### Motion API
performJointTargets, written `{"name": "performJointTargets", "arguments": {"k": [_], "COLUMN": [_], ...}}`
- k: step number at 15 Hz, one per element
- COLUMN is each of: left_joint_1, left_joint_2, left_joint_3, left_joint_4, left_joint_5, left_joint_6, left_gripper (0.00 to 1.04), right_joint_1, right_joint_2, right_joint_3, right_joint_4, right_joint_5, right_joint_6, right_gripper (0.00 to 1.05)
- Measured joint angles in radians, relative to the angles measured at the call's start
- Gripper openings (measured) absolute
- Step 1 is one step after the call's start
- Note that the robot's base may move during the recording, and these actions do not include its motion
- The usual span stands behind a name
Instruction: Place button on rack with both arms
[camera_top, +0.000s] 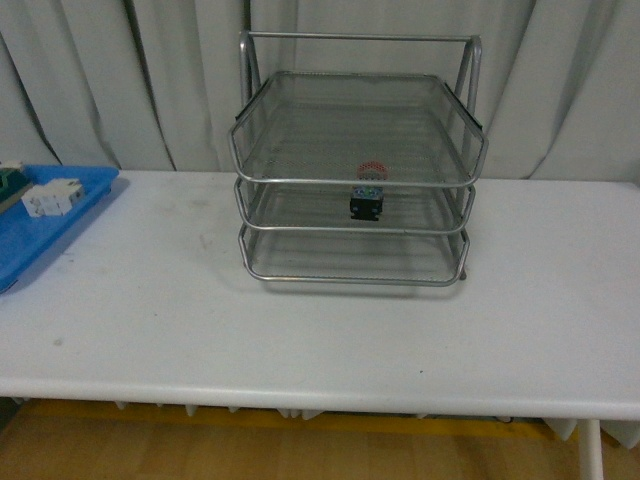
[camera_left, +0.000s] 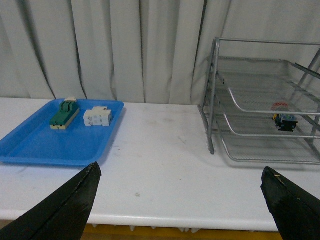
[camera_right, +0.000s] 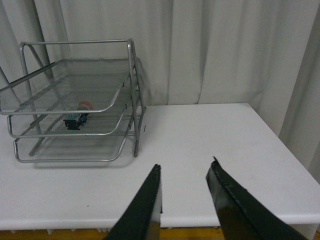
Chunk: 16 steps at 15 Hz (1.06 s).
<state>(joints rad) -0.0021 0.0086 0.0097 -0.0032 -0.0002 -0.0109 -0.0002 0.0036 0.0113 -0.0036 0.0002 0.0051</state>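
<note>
Progress: the button already sat inside the rack, on the middle mesh tier as far as the front view showed, so the placing looked done; by my judgement only pulling both arms clear was left.
Button position: well ahead of both pincers and touched by neither, off toward the right-hand finger of the left pincer and off toward the left-hand finger of the right pincer.
Left pincer: released, fingers spread wide and empty, well above the level of the counter.
Right pincer: released too (a narrower gap than the left), nothing between its fingers.
Button make: round red mushroom cap, seen dimly through the mesh, on a dark blocky body with bluish-green marks.
Rack make: silver metal, three wire-mesh trays stacked in a tubular frame with a bar across the top; rims rounded and shiny.
Counter surface: flat white, matte, faintly scuffed.
Blue tray: smooth plastic with a raised lip, ahead of the left pincer on its left-finger side, well apart from the rack.
Tray contents: a green-and-beige block and a white block, lying just beside each other (neither is part of the job).
Backdrop: pale pleated curtain.
</note>
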Motion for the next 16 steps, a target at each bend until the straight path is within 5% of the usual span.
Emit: {"name": "performJointTargets", "arguments": {"k": [6,16], "left_joint_1": [0.000,0.000], "left_joint_2": [0.000,0.000], "left_joint_3": [0.000,0.000], "left_joint_4": [0.000,0.000], "left_joint_5": [0.000,0.000], "left_joint_6": [0.000,0.000], "left_gripper": [0.98,0.98], "right_joint_1": [0.000,0.000], "right_joint_2": [0.000,0.000], "right_joint_3": [0.000,0.000], "right_joint_4": [0.000,0.000], "right_joint_5": [0.000,0.000], "right_joint_6": [0.001,0.000], "right_gripper": [1.00,0.98]}}
